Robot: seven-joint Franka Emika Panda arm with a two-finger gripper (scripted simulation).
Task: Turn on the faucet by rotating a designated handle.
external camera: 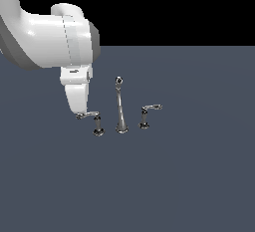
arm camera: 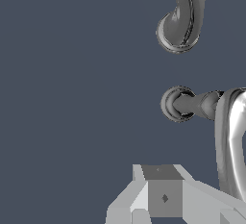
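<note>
The chrome faucet stands in the middle of the exterior view, its tall tapering spout [external camera: 120, 107] tipped by a round head. The handle [external camera: 92, 117] is the lever on the exterior view's left, with a long thin arm on a short post. My gripper [external camera: 80, 112] hangs from above, its tip against the outer end of that arm. In the wrist view the handle's round base [arm camera: 177, 104] and curved arm [arm camera: 232, 141] lie beside my gripper [arm camera: 164, 197]. The fingers look pressed together as one block, with nothing between them. The spout's base [arm camera: 177, 31] shows beyond.
A second, smaller chrome lever [external camera: 147, 112] stands on the exterior view's right of the spout. Everything rests on a flat dark grey-blue floor [external camera: 189, 176]. The white arm [external camera: 47, 37] fills the upper left of the exterior view.
</note>
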